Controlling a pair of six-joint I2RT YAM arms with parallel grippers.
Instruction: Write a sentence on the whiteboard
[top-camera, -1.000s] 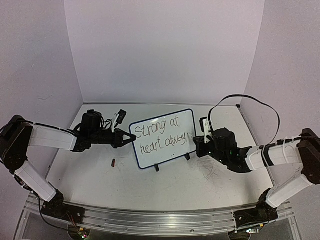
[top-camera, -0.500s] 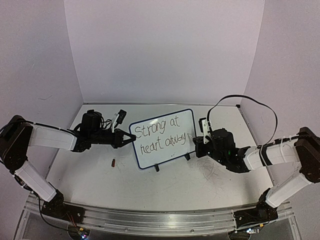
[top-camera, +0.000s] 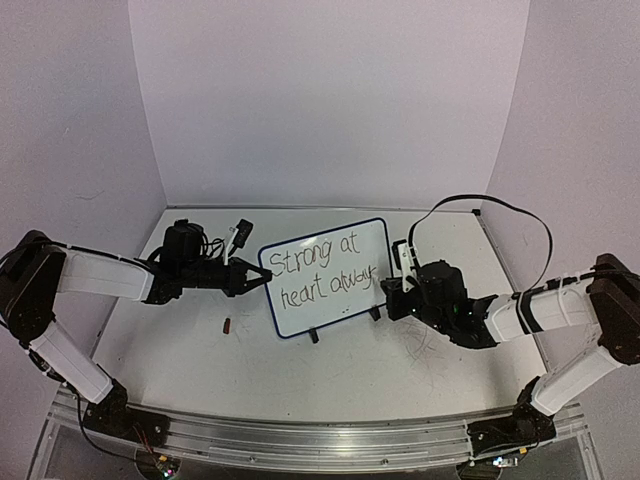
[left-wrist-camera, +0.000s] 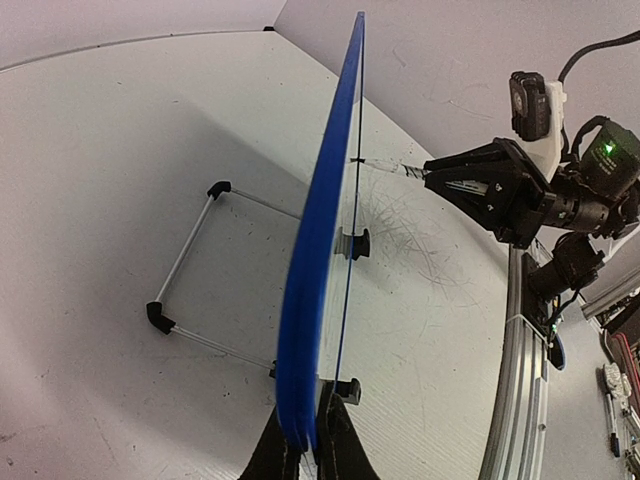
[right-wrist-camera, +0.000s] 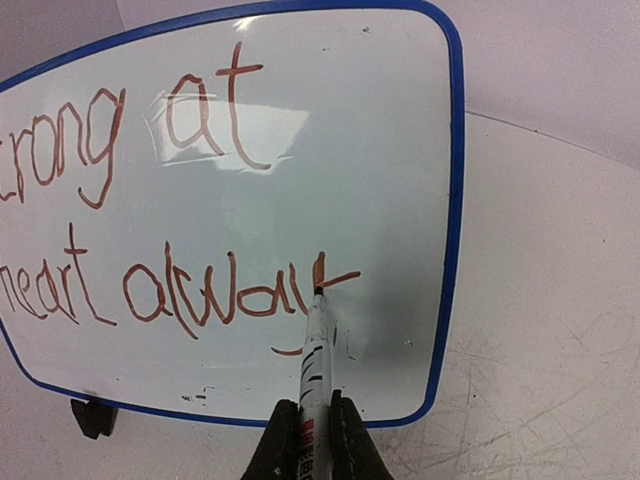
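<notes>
One whiteboard (top-camera: 305, 314) stands upright on two clip feet (top-camera: 313, 336). The sentence (right-wrist-camera: 205, 300) occupies two lines on its face. Left gripper (left-wrist-camera: 305, 445): clamped on the whiteboard's left edge. Right gripper (right-wrist-camera: 305, 440): clamped on one marker (right-wrist-camera: 312, 360), tip touching the lower line's end.

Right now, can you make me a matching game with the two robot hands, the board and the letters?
Things:
1 left hand
2 right hand
3 board
4 letters

Matches:
A reddish-brown
B has a blue rim
C shut on the marker
D pinching the board's edge

Pairs: 1-D, 2-C, 3-B, 4-A
</notes>
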